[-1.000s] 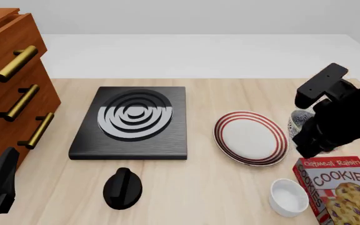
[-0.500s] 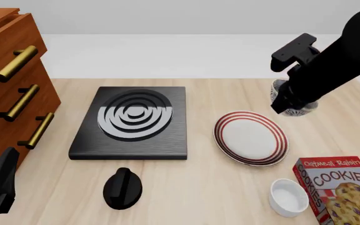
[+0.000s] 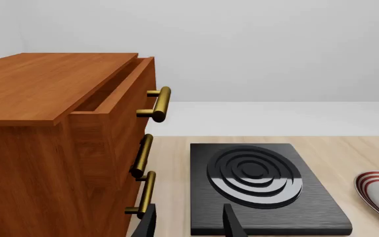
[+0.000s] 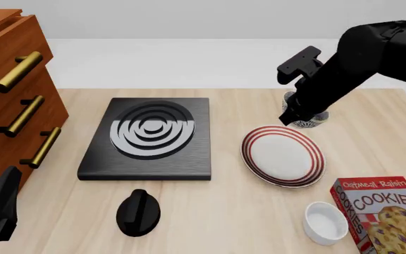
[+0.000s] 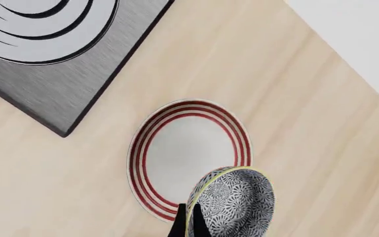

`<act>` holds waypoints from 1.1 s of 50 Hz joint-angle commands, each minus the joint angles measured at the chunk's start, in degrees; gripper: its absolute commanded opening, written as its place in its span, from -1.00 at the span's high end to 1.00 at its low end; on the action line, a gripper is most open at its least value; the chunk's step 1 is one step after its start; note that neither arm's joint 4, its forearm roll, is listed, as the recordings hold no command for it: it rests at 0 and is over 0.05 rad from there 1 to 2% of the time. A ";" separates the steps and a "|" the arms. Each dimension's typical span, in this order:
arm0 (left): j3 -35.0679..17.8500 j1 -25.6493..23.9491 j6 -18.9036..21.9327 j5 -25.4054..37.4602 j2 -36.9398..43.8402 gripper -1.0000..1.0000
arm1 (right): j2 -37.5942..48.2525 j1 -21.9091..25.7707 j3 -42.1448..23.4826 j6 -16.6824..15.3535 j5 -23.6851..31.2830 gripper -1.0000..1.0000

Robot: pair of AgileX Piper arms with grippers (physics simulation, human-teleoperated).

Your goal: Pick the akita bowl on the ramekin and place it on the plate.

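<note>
Between the right gripper's (image 5: pixel 188 223) jaws, clamped on its rim, the akita bowl (image 5: pixel 232 203) hangs in mid-carry, just past the plate's (image 5: pixel 188 157) edge. Next, I judge: centre over it, lower, release. Left gripper's (image 3: pixel 189 222) jaws stand apart, idle.

Akita bowl (image 4: pixel 304 121) mostly hidden behind right arm (image 4: pixel 344 63).
</note>
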 commanded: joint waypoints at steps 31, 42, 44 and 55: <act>0.00 0.00 0.00 0.00 0.00 -1.00 | 10.63 1.85 3.63 2.71 -12.44 1.00; 0.00 0.00 0.00 0.00 0.00 -1.00 | 12.15 0.06 4.73 0.92 -14.16 1.00; 0.00 0.00 0.00 0.00 0.00 -1.00 | 12.32 0.05 5.11 0.68 -14.51 1.00; 0.00 0.00 0.00 0.00 0.00 -1.00 | 14.17 0.79 6.50 1.11 -17.03 1.00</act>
